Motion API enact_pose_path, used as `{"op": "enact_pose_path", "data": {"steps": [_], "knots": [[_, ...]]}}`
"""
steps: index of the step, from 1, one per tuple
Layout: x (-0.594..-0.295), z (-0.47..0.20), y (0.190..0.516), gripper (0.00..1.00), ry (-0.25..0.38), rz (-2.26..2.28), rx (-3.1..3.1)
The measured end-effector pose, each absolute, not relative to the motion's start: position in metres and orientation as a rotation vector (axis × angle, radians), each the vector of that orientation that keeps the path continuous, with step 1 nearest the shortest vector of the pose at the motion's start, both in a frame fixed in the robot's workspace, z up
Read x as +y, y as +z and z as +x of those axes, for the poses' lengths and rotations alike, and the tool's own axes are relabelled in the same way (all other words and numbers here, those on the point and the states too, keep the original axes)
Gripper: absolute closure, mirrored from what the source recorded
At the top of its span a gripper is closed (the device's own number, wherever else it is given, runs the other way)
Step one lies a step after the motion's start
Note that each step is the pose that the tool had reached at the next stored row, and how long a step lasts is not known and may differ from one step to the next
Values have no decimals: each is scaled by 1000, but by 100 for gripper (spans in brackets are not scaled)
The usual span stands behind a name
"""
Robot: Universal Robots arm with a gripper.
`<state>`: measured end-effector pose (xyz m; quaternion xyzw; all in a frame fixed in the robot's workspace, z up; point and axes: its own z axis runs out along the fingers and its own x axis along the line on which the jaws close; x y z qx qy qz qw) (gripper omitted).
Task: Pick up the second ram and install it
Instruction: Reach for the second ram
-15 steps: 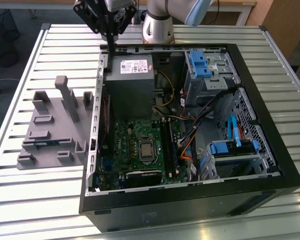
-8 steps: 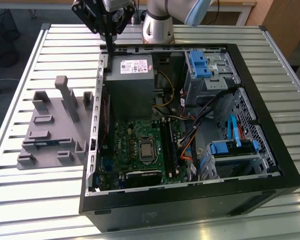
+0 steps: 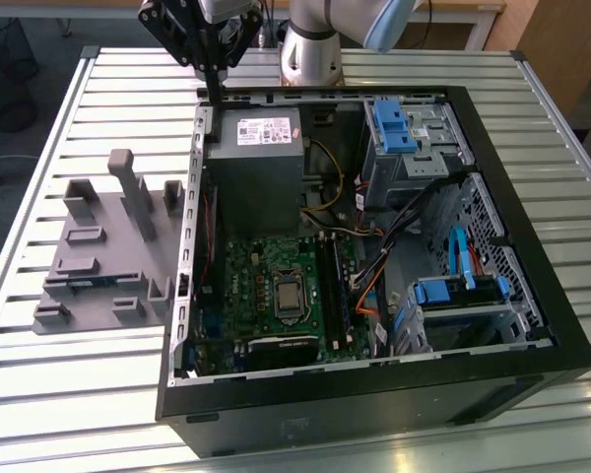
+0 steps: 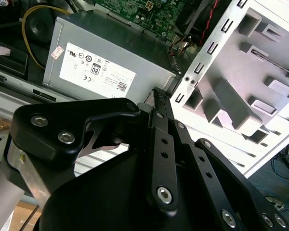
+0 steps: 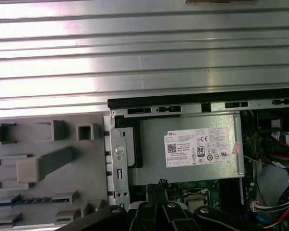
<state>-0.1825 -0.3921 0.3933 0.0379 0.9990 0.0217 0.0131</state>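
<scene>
- Over the far corner of the open computer case, on the exterior view's left, hangs the gripper, fingers pointing down at the case's rim.
- Its jaws are closed, the two black fingers running side by side to a single tip, with nothing between them.
- In the second wrist view that tip sits just above the metal edge of the case, beside the grey power supply with its white label.
- The second ram lies on edge in a long slot of the grey fixture tray, a thin blue-green strip, not yet picked up and well apart from the gripper.
- The tray rests flat on the slatted metal table, just beside the case on the exterior view's left (its side wall nearly touches the case's perforated metal edge).
- A tall upright post rises from the tray between the ram's slot and the far edge of the table.
- Inside the case, the green motherboard lies nearer the camera than the power supply in the exterior view, with the long black memory slots along its right side.
- Whether a stick already stands in one of those slots I cannot tell.
- The arm's base stands on the table behind the case.
</scene>
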Motion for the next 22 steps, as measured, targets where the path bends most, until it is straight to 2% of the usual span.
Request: {"op": "enact_pose_path", "data": {"steps": [22], "knots": [[-392,-192,393,89,68,118,3113]]}}
